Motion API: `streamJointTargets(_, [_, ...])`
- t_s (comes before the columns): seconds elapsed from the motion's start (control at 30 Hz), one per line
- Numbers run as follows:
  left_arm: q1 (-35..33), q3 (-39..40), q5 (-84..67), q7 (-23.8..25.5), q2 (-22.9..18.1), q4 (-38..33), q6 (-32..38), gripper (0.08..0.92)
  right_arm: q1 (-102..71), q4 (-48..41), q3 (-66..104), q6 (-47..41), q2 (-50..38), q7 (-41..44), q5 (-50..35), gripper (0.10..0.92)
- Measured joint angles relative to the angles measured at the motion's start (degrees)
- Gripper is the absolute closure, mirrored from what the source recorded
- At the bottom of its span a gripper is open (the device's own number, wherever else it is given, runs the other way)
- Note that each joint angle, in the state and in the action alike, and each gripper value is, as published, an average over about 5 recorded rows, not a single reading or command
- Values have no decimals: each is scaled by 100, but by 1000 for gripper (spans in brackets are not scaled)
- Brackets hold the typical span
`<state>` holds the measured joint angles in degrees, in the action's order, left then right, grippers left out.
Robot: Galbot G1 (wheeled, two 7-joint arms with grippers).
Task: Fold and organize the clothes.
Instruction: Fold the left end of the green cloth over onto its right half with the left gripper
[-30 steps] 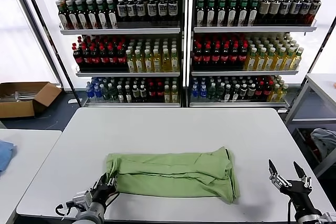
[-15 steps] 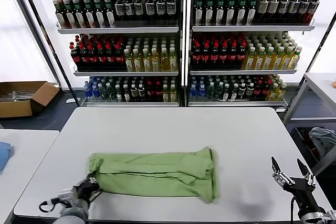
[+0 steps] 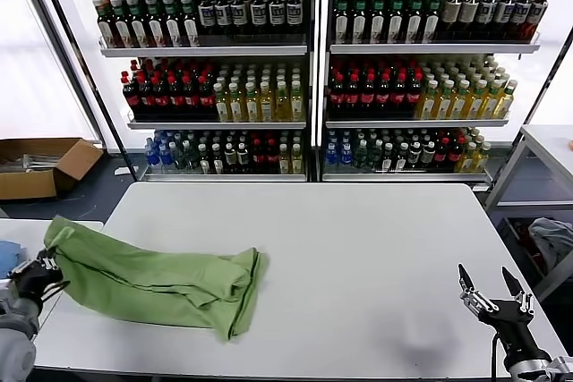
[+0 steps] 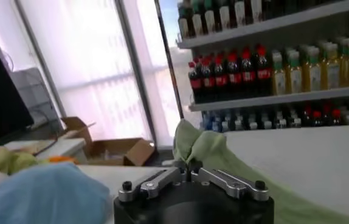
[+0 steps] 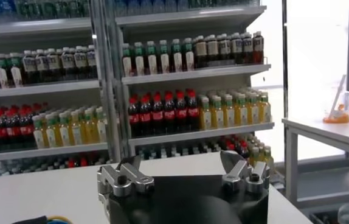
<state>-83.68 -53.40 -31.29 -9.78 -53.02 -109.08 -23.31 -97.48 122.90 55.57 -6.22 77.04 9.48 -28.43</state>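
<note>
A light green folded shirt (image 3: 161,279) lies stretched across the left end of the white table (image 3: 358,257), one end lifted off the edge. My left gripper (image 3: 40,267) is shut on that lifted end, out past the table's left edge; in the left wrist view the green fabric (image 4: 205,149) rises from between the shut jaws of the left gripper (image 4: 187,165). My right gripper (image 3: 490,290) hovers open near the table's front right corner, with nothing between its fingers; the right gripper (image 5: 180,167) also shows open and empty in its own wrist view.
A second white table (image 3: 36,239) stands on the left with a blue cloth (image 3: 5,257) on it. Shelves of bottles (image 3: 313,69) line the back. A cardboard box (image 3: 40,167) sits on the floor at left, and another table (image 3: 551,145) at right.
My left gripper closed on the shirt's left end and dragged it left across the table, lifting that end past the table's edge. The right gripper has stayed in place.
</note>
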Motion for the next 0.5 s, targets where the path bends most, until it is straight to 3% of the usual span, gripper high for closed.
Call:
streamJointTargets(0.23, [30, 147, 30, 163, 86, -617, -119, 909, -77, 11, 45, 29, 48, 32, -8, 203])
streamJointTargets(0.5, [28, 1115, 438, 198, -47, -1301, -144, 909, -115, 13, 16, 38, 115, 53, 46, 203])
